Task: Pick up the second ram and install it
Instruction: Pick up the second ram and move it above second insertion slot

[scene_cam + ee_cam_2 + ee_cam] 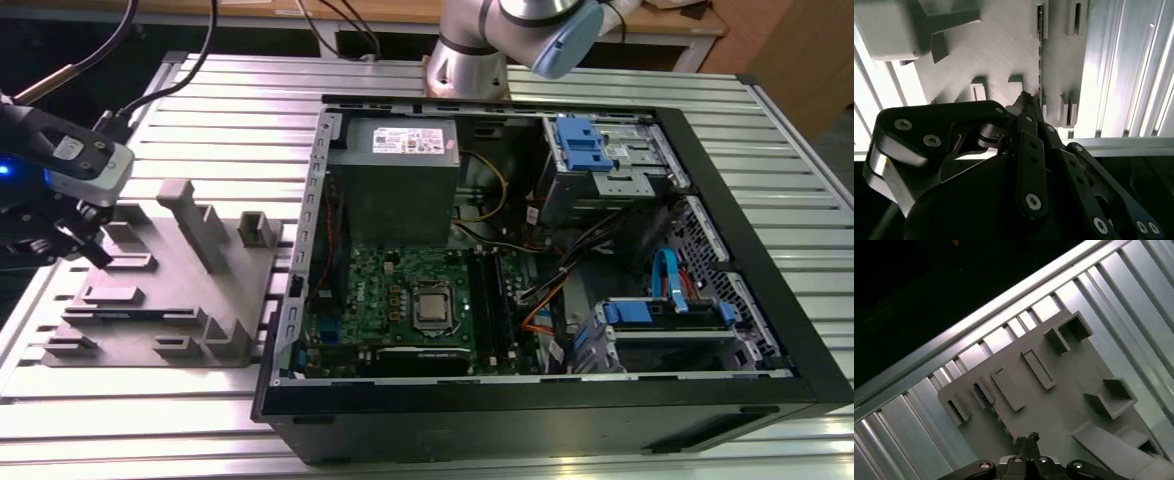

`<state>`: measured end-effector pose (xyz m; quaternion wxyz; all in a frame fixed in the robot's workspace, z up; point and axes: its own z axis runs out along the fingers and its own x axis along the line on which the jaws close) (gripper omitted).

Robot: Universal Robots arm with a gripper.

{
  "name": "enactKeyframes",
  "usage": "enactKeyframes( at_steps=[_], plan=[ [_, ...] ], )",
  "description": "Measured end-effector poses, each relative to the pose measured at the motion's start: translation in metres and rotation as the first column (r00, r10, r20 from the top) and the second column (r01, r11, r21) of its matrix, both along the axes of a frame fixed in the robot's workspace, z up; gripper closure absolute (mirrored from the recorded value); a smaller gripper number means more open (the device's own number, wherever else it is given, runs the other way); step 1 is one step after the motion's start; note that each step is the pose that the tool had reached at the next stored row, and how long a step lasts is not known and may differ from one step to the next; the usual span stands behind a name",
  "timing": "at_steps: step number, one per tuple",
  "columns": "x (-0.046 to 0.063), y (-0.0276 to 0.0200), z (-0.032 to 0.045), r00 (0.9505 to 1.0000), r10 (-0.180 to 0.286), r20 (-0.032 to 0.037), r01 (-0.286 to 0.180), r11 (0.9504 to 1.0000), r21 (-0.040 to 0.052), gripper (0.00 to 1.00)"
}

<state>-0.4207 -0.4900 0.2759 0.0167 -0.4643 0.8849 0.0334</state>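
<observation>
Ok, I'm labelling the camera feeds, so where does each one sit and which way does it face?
Exterior view: off the arm, looking down on the open computer case and the grey fixture; the arm and gripper show.
First wrist view: on the wrist, looking past the gripper down at the fixture.
Second wrist view: on the wrist, behind the gripper's linkage, facing the fixture and the ram on edge in it.
All three share the gripper and the fixture.

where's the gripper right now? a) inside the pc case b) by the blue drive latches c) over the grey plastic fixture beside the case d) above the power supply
c: the gripper is over the grey fixture, at the exterior view's left of the open case.
</observation>
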Motion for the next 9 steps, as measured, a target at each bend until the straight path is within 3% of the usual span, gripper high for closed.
enactKeyframes(
  at_steps=[5, 9],
  plan=[
    [0.0000, 0.0000, -0.0036, 0.9958, 0.091, 0.0001, -0.091, 0.9958, 0.0001, 0.93],
    [0.0000, 0.0000, -0.0066, 0.9867, 0.163, -0.0001, -0.163, 0.9867, -0.0001, 0.93]
  ],
)
